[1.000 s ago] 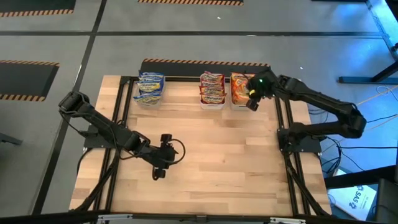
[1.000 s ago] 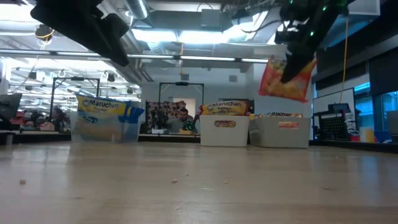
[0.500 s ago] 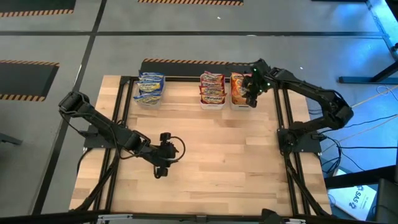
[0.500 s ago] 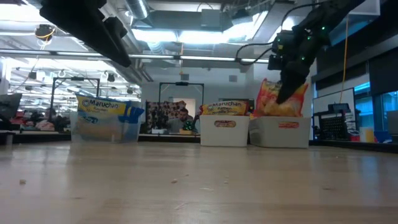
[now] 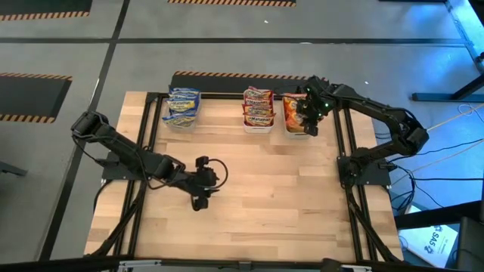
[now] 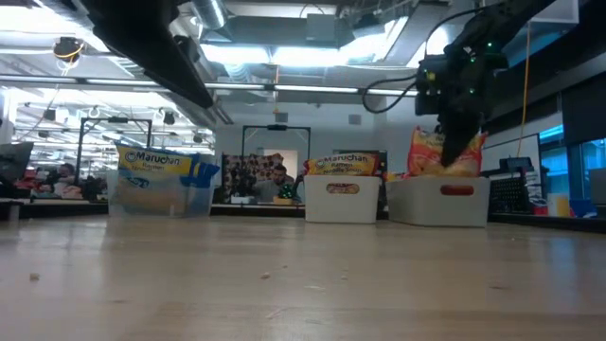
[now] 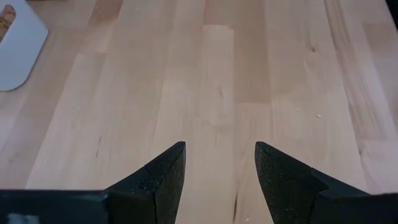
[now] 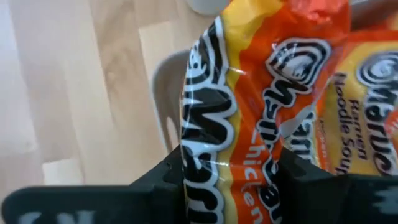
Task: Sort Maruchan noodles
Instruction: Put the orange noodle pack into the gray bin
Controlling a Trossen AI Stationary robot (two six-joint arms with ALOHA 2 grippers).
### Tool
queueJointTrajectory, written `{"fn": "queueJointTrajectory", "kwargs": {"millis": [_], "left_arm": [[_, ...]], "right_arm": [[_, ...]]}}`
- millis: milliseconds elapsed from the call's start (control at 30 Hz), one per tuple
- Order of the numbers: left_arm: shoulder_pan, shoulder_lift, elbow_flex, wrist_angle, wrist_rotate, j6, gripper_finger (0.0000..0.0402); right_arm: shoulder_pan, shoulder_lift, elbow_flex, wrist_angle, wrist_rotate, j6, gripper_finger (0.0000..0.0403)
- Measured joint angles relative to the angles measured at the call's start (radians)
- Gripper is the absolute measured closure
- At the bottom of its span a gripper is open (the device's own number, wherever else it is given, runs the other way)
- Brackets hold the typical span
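High view: the wooden table (image 5: pixel 257 196) fills the middle of the frame. Three bins sit in a row along its upper edge: one with blue-white packets (image 5: pixel 183 107) at upper left, one with red packets (image 5: pixel 258 108) at centre, and the right bin (image 5: pixel 291 127) with orange packets. The right gripper (image 5: pixel 308 121) hangs directly over this right bin in the upper right of the table, pinching an orange Maruchan packet (image 5: pixel 293 113) that lies just to its left, inside the bin's outline. The left gripper (image 5: pixel 200 198) waits low and left of centre over bare wood, well apart from every bin.

Low view: the right gripper (image 6: pixel 461 152) comes down from the upper right. The orange packet (image 6: pixel 436 156) hangs with its long axis near horizontal, its lower edge already below the rim of the white right bin (image 6: pixel 437 201).

Left wrist view: the left gripper (image 7: pixel 219 165) shows its two dark fingers standing apart with only table planks between them; it holds nothing.

Right wrist view: the right gripper (image 8: pixel 230 168) is clamped on the orange packet (image 8: pixel 249 99), which runs lengthwise straight away from the fingers. More orange packets (image 8: pixel 367 87) lie at the frame's right edge.

Judging from this, the packet sits straight below the right gripper and over its own colour's bin, so the release depends on that vertical alignment.
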Motion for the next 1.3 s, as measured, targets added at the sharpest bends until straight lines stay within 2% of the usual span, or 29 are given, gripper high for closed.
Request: {"fn": "queueJointTrajectory", "kwargs": {"millis": [233, 500, 733, 1300], "left_arm": [[0.008, 0.0, 0.0, 0.0, 0.006, 0.0, 0.0214], [0.008, 0.0, 0.0, 0.0, 0.008, 0.025, 0.0214], [0.008, 0.0, 0.0, 0.0, 0.007, 0.026, 0.0214], [0.007, 0.0, 0.0, -0.001, 0.0, 0.027, 0.0214]], "right_arm": [[0.0, 0.0, 0.0, -0.036, 0.059, 0.011, 0.029], [0.061, 0.006, 0.0, -0.062, 0.012, 0.007, 0.0288], [0.087, 0.116, 0.0, -0.06, 0.004, 0.029, 0.0288], [0.126, 0.137, -0.02, 0.003, 0.106, 0.101, 0.0287]]}}
